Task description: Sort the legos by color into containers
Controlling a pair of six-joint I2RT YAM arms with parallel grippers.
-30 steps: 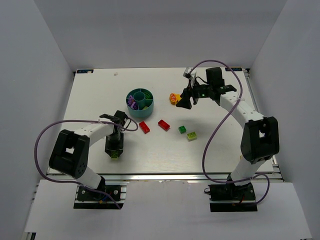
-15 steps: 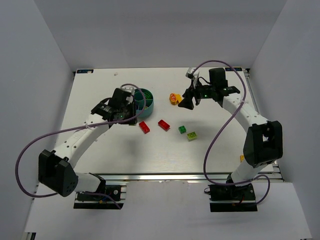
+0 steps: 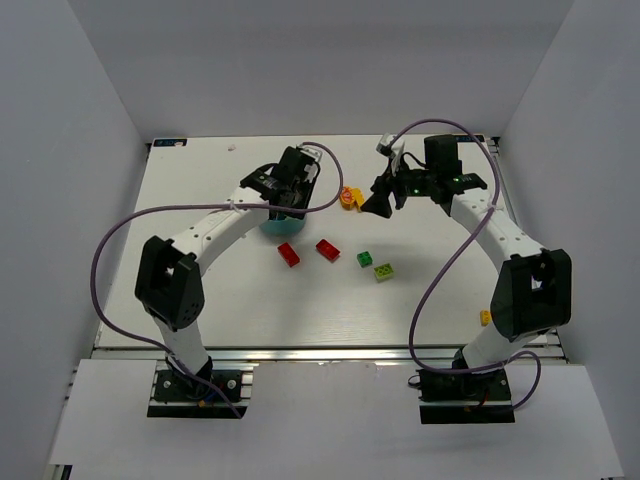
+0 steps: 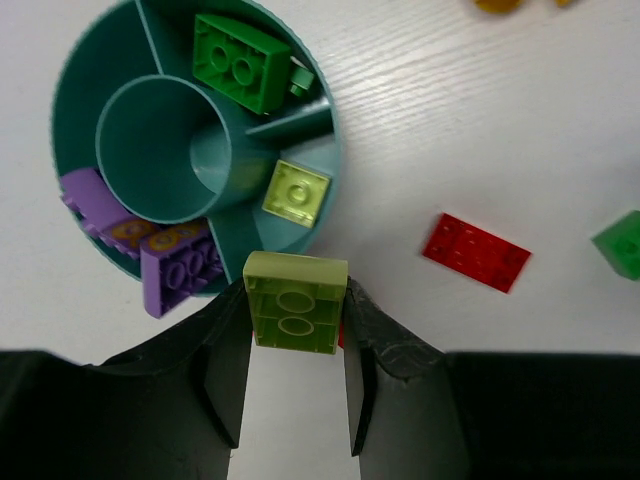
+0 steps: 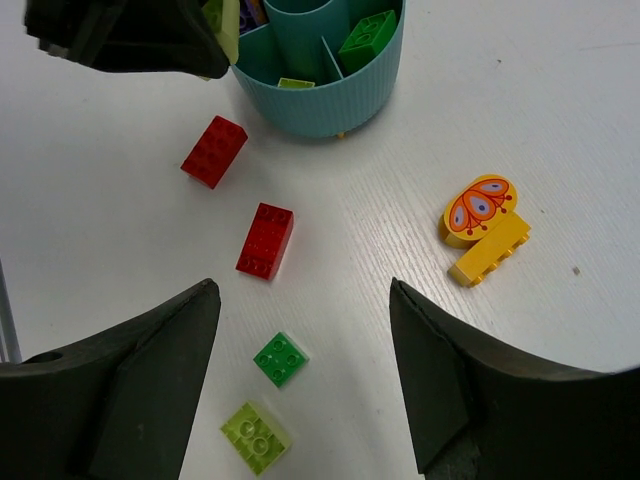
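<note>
the left gripper (image 4: 297, 300) pinches a lime green brick (image 4: 295, 320) by its smooth sides, hollow underside toward the camera, at the near rim of the ribbed teal bowl (image 4: 328, 150) — from above, the wrist hides most of that bowl. its arm reaches far forward, elbow bent. the right gripper (image 5: 300, 300) hangs wide and empty, two glossy red bricks (image 5: 265, 240) ahead of it — the bowl is cut off at the top of its view.

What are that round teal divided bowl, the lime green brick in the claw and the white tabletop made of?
Round teal divided bowl: probably moulded plastic, smooth, softly shiny, thin even walls.
Lime green brick: hard plastic, slight sheen, crisp studs, uniform colour.
White tabletop: perhaps painted or laminated wood, matte, faint grain lines.
</note>
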